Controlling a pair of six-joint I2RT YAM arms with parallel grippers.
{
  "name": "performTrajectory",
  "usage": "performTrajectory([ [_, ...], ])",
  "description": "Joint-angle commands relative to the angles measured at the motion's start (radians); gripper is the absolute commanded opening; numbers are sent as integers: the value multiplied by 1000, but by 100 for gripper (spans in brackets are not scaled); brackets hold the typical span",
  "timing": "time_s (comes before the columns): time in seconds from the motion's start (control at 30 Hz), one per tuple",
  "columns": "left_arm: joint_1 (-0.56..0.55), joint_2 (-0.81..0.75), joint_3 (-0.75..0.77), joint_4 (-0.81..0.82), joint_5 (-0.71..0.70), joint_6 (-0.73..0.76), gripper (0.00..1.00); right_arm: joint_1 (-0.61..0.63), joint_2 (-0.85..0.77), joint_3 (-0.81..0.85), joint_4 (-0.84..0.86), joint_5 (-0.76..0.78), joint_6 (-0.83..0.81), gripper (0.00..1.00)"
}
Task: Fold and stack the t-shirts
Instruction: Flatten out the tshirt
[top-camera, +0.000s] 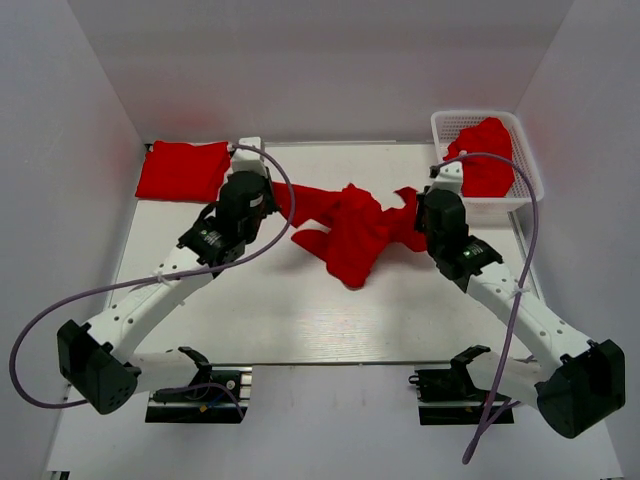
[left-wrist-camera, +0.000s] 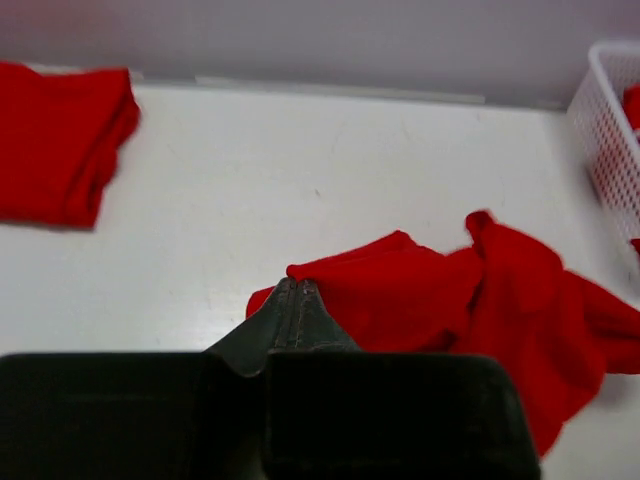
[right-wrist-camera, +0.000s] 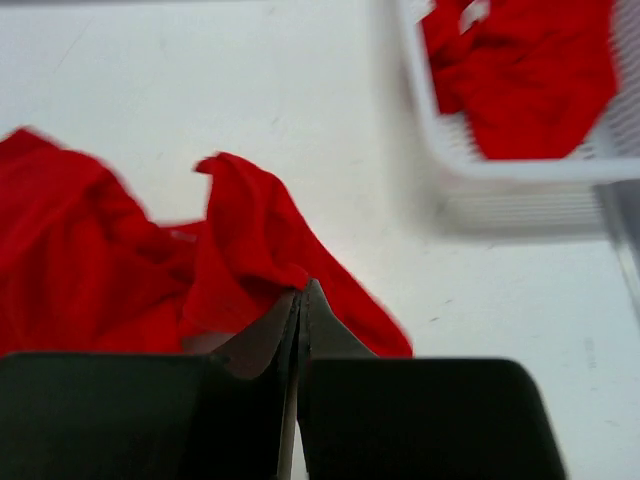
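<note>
A crumpled red t-shirt lies spread across the middle of the table, stretched between both grippers. My left gripper is shut on its left edge; in the left wrist view the closed jaws pinch the cloth. My right gripper is shut on its right edge; in the right wrist view the closed jaws pinch a fold of the t-shirt. A folded red t-shirt lies at the back left, also in the left wrist view. Another red t-shirt sits bunched in the basket, also in the right wrist view.
The white lattice basket stands at the back right corner, just behind my right gripper; it also shows in the right wrist view and the left wrist view. White walls enclose the white table on three sides.
</note>
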Motion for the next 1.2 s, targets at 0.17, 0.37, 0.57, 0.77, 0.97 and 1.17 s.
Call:
performTrajectory([
  [0.17, 6, -45, 252, 33, -277, 214, 0, -7, -27, 243, 277, 340, -341, 0],
  [0.37, 6, -23, 388, 184, -480, 478, 0, -17, -30, 447, 384, 323, -524, 0],
  [0.57, 15, -62, 474, 450, -574, 825, 0, -25, -34, 608, 481, 322, -751, 0],
  [0.77, 15, -121, 527, 521, -578, 925, 0, -27, -43, 728, 475, 285, -815, 0],
  [0.97, 15, -144, 622, 462, -535, 934, 0, -25, -44, 893, 416, 230, -836, 0],
  [1.17, 6, -144, 771, 341, -442, 896, 0, -22, -41, 1053, 330, 161, -842, 0],
])
